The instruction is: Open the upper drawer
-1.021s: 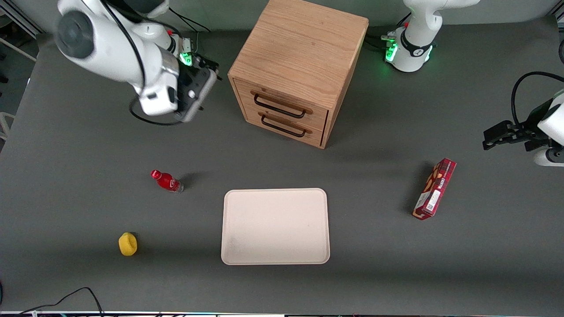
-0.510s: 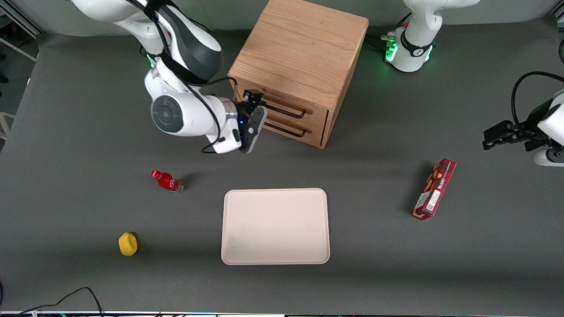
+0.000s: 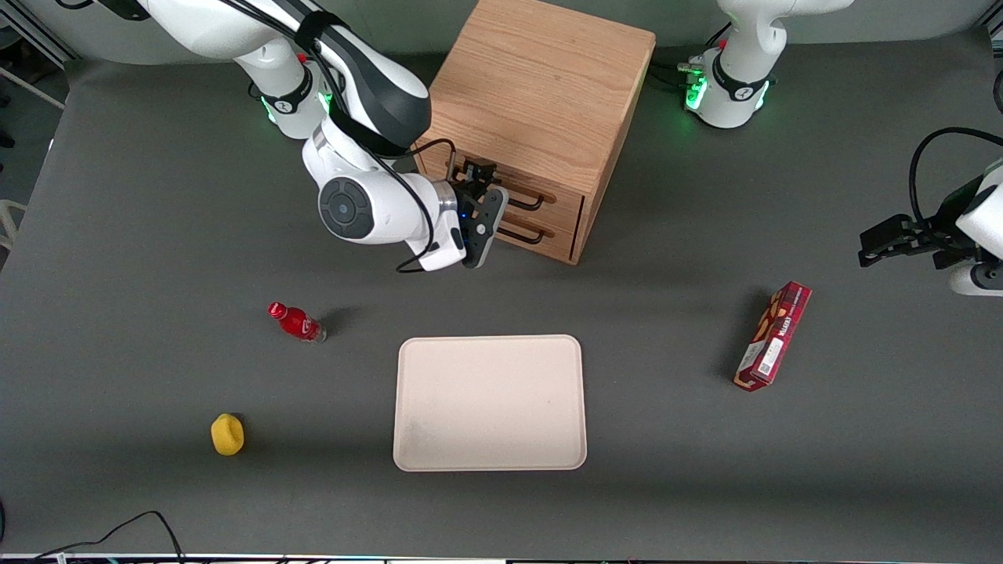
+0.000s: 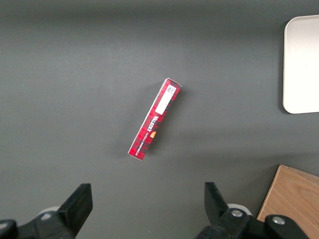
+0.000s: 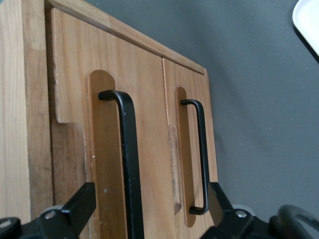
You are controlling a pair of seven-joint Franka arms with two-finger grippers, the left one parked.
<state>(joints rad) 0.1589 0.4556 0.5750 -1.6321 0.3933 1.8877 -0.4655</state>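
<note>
1. Cabinet (image 3: 541,102): you have a boxy oak unit standing on the table (image 3: 117,329), with two drawer fronts facing the front camera at an angle.
2. Upper drawer (image 3: 548,192): topmost of the two, flush with the cabinet face and shut. Its black wire handle (image 5: 127,164) runs along a shallow recess.
3. Lower drawer (image 3: 541,231): directly beneath, also shut, with its own handle (image 5: 199,154).
4. Gripper (image 3: 484,182): your right arm's tool sits in front of the upper drawer, at its handle. Its fingers (image 5: 75,209) are spread wide, one to each side of the upper handle, and clasp nothing.
5. Tray (image 3: 490,403): cream, nearer the front camera than the cabinet.
6. Red bottle (image 3: 298,322): near the tray, toward the working arm's end.
7. Yellow object (image 3: 227,435): nearer the camera than the bottle.
8. Red box (image 3: 773,337): toward the parked arm's end.
</note>
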